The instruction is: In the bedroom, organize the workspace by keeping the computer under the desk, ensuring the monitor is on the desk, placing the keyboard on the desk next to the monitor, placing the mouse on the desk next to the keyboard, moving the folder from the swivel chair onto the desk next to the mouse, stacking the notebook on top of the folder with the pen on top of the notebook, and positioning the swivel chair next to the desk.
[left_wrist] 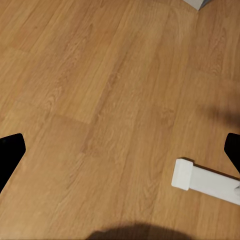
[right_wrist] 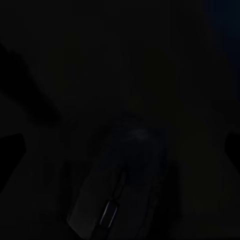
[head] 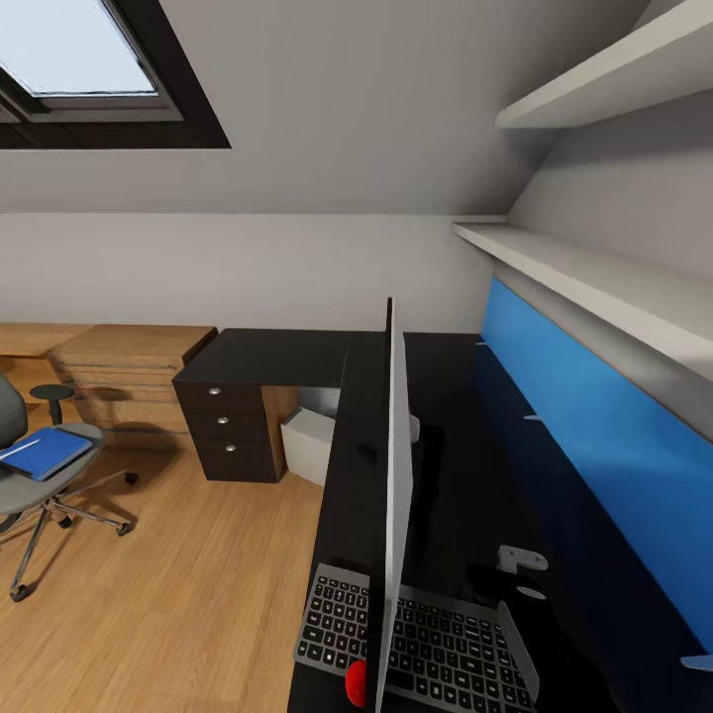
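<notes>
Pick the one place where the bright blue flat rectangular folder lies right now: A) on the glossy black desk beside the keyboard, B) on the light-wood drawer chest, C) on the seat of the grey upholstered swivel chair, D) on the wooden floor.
C: in the head view the bright blue flat folder lies on the seat of the grey swivel chair, which stands on the wooden floor apart from the glossy black desk.

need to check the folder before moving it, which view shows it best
The head view: the blue folder lies flat on the swivel chair seat, left of the desk. The left wrist view looks at wood floor, and the right wrist view is nearly black.
</notes>
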{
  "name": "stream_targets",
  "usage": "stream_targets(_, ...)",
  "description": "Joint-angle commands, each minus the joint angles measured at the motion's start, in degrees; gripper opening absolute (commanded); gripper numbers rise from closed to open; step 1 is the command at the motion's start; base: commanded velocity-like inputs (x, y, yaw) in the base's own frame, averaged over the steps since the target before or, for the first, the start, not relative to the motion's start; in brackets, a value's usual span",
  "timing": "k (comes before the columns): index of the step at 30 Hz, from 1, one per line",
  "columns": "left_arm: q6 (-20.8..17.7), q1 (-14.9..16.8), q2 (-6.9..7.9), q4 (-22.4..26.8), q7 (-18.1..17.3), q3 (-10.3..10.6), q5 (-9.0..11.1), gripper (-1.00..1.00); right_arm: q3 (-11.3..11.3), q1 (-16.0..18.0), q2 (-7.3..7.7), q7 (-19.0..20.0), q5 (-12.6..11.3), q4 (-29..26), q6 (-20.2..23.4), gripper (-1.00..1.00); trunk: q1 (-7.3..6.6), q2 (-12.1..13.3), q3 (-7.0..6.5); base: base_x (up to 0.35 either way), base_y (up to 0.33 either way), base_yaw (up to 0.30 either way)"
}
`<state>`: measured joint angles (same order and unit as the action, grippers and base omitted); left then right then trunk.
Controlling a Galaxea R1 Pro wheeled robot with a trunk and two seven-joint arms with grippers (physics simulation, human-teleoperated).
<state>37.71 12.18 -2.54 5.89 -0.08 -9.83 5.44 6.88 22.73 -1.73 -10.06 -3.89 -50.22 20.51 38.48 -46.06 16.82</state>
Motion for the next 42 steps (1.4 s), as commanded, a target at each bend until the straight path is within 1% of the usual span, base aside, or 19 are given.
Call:
stream_targets(1,0.17,0.03,-0.01,-0.02,-0.01,0.25,0.54,1.0,0.06,0.03,-0.03,-0.27,-0.41,-0.09,0.24,1.0,0.23,-0.48,0.26,0.0,0.0,0.0)
stream_targets(16,0.17,0.03,-0.01,-0.01,-0.01,0.25,0.54,1.0,0.07,0.03,-0.11,-0.81,-0.41,0.12,0.24,1.0,0.23,-0.48,0.26,0.0,0.0,0.0)
stream_targets(23,0.17,0.03,0.0,0.0,-0.01,0.25,0.54,1.0,0.1,0.03,-0.11,-0.83,-0.41,0.18,0.25,1.0,1.77,-3.28,1.52,0.0,0.0,0.0)
stream_targets(42,0.17,0.03,0.0,0.0,-0.01,0.19,0.54,1.0,0.08,0.03,-0.11,-0.8,-0.44,0.21,0.25,1.0,1.77,-3.28,1.52,0.0,0.0,0.0)
